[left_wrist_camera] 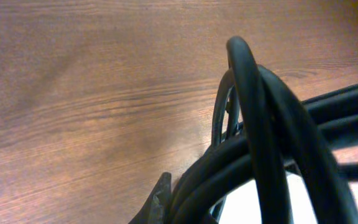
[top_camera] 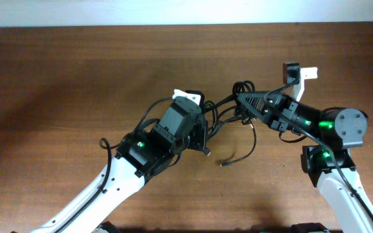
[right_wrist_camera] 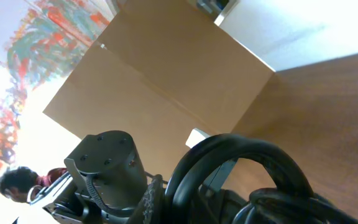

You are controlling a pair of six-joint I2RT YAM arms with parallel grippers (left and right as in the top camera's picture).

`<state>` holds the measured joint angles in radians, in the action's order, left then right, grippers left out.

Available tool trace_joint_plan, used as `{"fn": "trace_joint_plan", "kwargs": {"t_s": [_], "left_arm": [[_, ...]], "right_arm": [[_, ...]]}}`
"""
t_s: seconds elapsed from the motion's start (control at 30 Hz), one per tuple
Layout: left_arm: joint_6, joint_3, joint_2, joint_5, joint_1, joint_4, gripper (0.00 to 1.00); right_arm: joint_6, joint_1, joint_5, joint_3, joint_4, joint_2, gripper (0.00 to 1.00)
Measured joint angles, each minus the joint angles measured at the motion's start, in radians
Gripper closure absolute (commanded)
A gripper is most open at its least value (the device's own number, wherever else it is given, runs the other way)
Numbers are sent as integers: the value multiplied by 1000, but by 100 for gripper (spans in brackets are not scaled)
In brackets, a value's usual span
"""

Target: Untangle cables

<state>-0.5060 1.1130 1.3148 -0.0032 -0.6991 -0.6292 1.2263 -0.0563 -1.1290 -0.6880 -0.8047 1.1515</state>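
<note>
Over on the left, the left gripper (top_camera: pixel 203 126) is clamped tight on the cables (top_camera: pixel 225 111), which fill its wrist view as fat black loops right up against the lens. The tangle is around the middle of the wooden table (top_camera: pixel 57 77), strung between the 2 claws, with 1 loose plug end (top_camera: pixel 227 162) trailing onto the wood below. On the right, the right gripper (top_camera: pixel 241 100) is pinched on the same bundle too.

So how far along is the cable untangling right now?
Nothing looks done yet: the cables sit in one tangled clump between the arms. In hand: the left gripper and right gripper both seem shut on that clump. One loose end trails onto the table. Left to do: separating the two cords.
</note>
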Motion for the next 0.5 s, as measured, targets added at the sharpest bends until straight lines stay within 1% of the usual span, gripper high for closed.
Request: {"fn": "trace_joint_plan", "kwargs": {"t_s": [0.2, 0.3, 0.4, 0.5], "left_arm": [[-8, 2, 2, 42, 0, -20, 100], [-9, 11, 2, 52, 0, -50, 100], [-19, 22, 2, 43, -1, -98, 100], [-55, 30, 2, 8, -2, -146, 100]], "right_arm": [[-31, 0, 24, 0, -15, 0, 96], [-33, -3, 27, 5, -64, 0, 96], [-33, -6, 29, 6, -81, 2, 96], [-33, -11, 29, 8, -81, 11, 96]]}}
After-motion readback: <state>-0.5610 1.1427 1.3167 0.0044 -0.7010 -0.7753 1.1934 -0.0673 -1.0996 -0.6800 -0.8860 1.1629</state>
